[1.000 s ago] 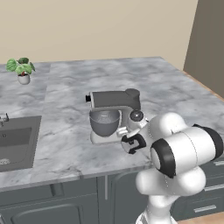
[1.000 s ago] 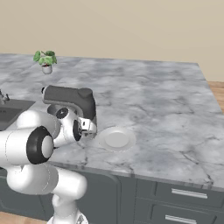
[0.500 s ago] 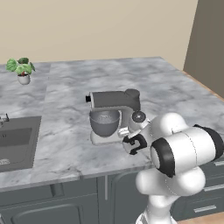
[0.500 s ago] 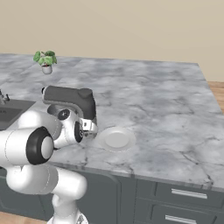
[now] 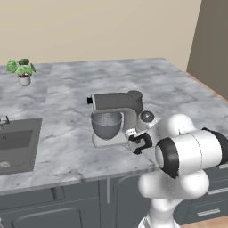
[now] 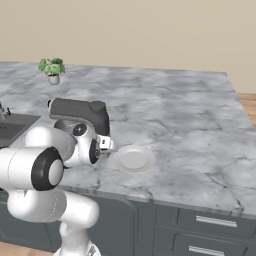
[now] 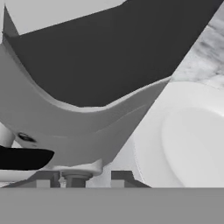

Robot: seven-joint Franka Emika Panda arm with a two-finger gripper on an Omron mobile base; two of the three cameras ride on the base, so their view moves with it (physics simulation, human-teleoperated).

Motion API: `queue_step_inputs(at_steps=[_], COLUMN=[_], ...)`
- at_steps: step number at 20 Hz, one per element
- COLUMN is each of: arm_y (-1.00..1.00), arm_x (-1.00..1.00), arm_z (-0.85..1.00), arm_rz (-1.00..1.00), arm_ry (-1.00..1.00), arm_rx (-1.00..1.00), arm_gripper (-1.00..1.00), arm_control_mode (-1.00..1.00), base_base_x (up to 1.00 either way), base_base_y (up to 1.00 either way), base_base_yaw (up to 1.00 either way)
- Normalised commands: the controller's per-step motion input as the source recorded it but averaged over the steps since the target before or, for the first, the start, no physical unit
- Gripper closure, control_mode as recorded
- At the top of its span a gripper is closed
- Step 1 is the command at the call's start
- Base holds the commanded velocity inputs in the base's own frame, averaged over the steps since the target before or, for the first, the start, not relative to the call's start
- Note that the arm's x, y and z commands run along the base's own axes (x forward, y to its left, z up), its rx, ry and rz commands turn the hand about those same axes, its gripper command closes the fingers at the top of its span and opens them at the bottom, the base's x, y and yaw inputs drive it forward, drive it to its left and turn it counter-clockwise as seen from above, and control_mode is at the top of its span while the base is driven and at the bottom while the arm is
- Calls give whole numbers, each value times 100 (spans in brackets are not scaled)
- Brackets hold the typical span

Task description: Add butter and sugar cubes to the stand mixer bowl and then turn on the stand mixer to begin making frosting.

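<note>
While your gripper (image 6: 106, 145), grip unclear, sits between mixer (image 6: 82, 114) and plate (image 6: 133, 159), counter (image 6: 200, 130) rightward lies open.

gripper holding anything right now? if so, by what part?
Cannot be told. The gripper sits low beside the stand mixer, next to the white plate, and the hand view shows nothing clearly between its tips.
</note>
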Motion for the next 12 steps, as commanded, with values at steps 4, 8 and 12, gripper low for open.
queue_step_inputs(at_steps=[4, 8, 12], arm_y=[-29, -38, -52], arm_x=[0, -13, -5], arm_z=[0, 7, 27], arm_rz=[0, 0, 0], arm_ry=[0, 0, 0], arm_rx=[0, 2, 8], arm_gripper=[100, 100, 100], arm_control_mode=[-100, -100, -100], base_base_x=[0, 0, 0], base_base_y=[0, 0, 0], base_base_yaw=[0, 0, 0])
